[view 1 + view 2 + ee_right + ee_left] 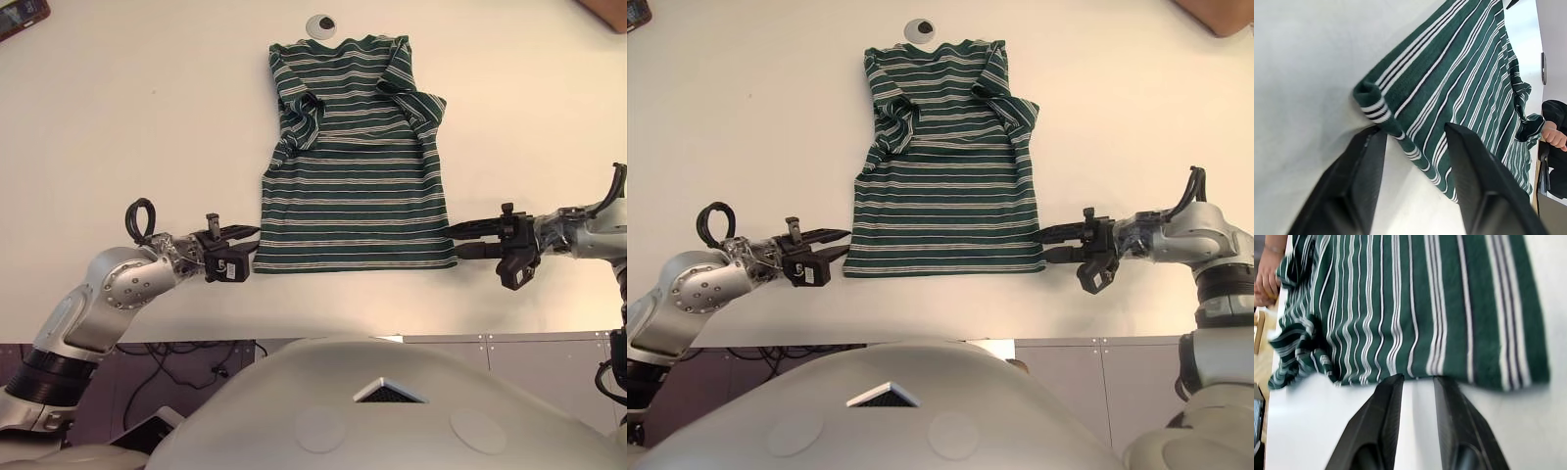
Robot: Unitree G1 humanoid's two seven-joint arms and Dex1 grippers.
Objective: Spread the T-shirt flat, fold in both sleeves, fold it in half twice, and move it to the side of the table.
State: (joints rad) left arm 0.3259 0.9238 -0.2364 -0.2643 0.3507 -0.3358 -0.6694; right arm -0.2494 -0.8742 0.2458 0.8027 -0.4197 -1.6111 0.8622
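Note:
The green T-shirt [358, 186] with white stripes lies on the white table [147, 147], collar at the far side and both sleeves folded in over the chest. My left gripper [250, 242] rests low on the table at the hem's near left corner. It is open by a narrow gap, and its fingertips [1396, 382] touch the shirt's edge with nothing between them. My right gripper [456, 240] is at the hem's near right corner, part open and closing. In the right wrist view its fingers [1371, 147] straddle the rolled edge of the shirt [1459, 83].
A small round disc [321, 24] lies just beyond the collar. A dark flat object [22, 18] sits at the far left corner and a brown one [602, 12] at the far right. The table's front edge [294, 335] runs close behind both grippers.

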